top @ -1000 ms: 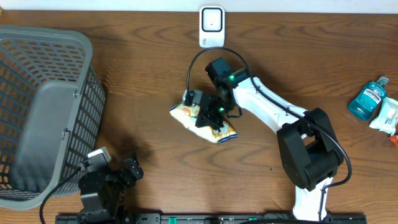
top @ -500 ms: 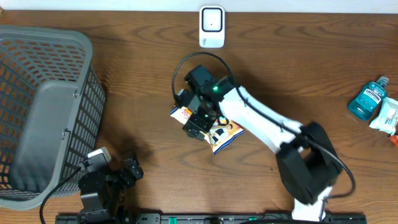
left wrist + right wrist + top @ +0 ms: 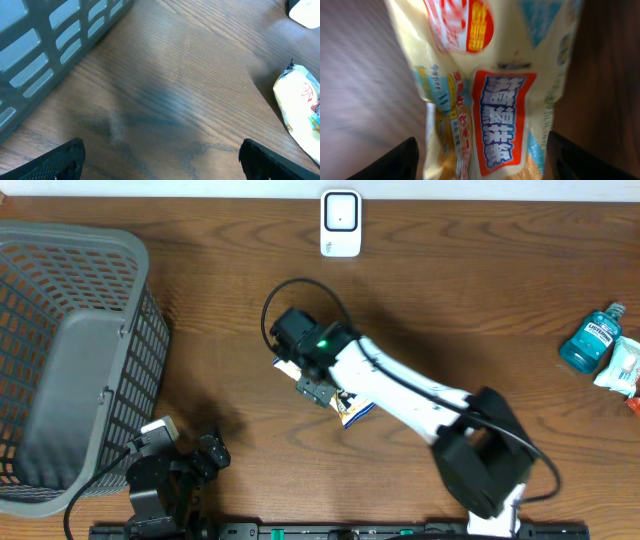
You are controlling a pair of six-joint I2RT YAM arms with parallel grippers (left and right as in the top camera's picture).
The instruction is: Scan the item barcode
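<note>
The item is a yellow snack bag with red and blue print, lying on the wooden table. No barcode shows on its upper face. My right gripper is open and hangs low over the bag, one finger on each side of it. The right finger is close to the bag's edge. From overhead the right gripper covers most of the bag. The white scanner stands at the table's far edge. My left gripper is open over bare wood at the near left.
A grey plastic basket fills the left side of the table, and its wall is close to the left gripper. A blue mouthwash bottle and a white packet lie at the far right.
The right gripper turned above the bag and its jaws went from shut to open. The bag shifted slightly. The left arm stayed still.
</note>
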